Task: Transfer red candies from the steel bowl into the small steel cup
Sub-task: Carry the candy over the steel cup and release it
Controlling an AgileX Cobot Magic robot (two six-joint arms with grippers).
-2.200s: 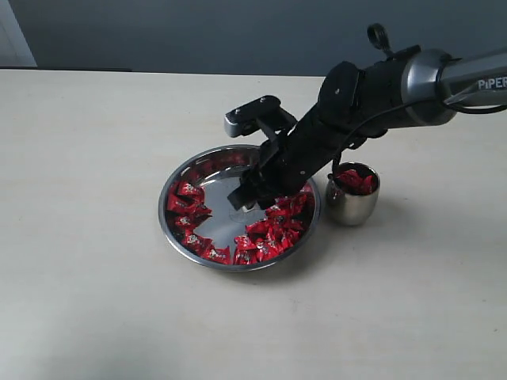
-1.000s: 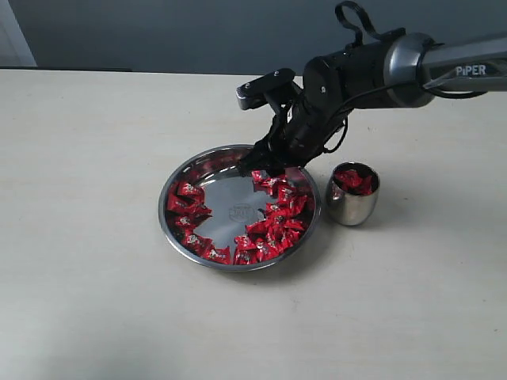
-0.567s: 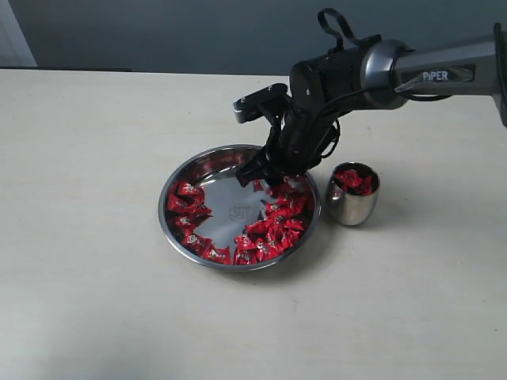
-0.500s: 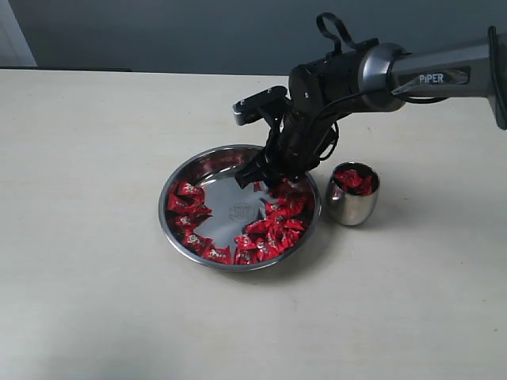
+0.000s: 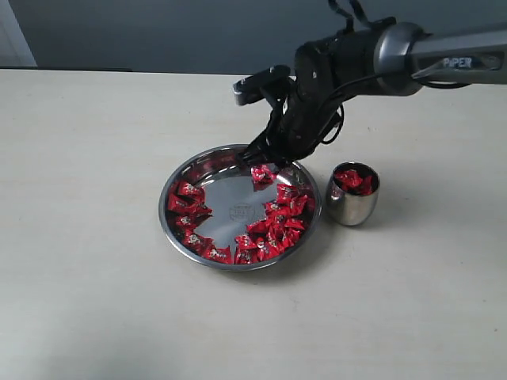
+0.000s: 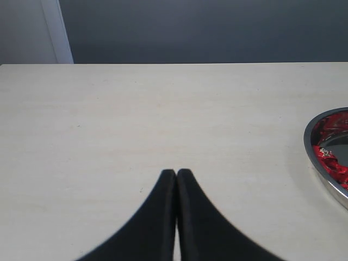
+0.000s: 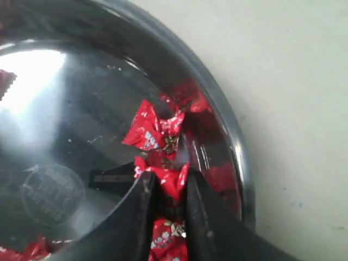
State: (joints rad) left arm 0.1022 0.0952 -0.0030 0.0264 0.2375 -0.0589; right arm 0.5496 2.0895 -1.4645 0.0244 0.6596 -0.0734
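Note:
The steel bowl [image 5: 165,212] holds many red candies [image 5: 273,229] along its left, near and right sides. The small steel cup [image 5: 353,204] stands just right of it with red candies inside. My right gripper [image 5: 262,155] hangs just above the bowl's far right part. In the right wrist view this right gripper [image 7: 167,179] is shut on one red candy [image 7: 172,238], and another candy [image 7: 155,130] lies on the bowl floor beyond the tips. My left gripper [image 6: 176,173] is shut and empty over bare table, with the bowl's rim [image 6: 311,149] off to one side.
The bowl and cup stand on a pale tabletop [image 5: 95,301]. A dark wall [image 5: 198,32] runs behind its far edge. The right arm [image 5: 396,51] reaches in from the upper right, passing above the cup.
The right gripper dipped among the candies at the bowl's far right, closed on one and has lifted slightly. The left gripper's earlier state is not shown.

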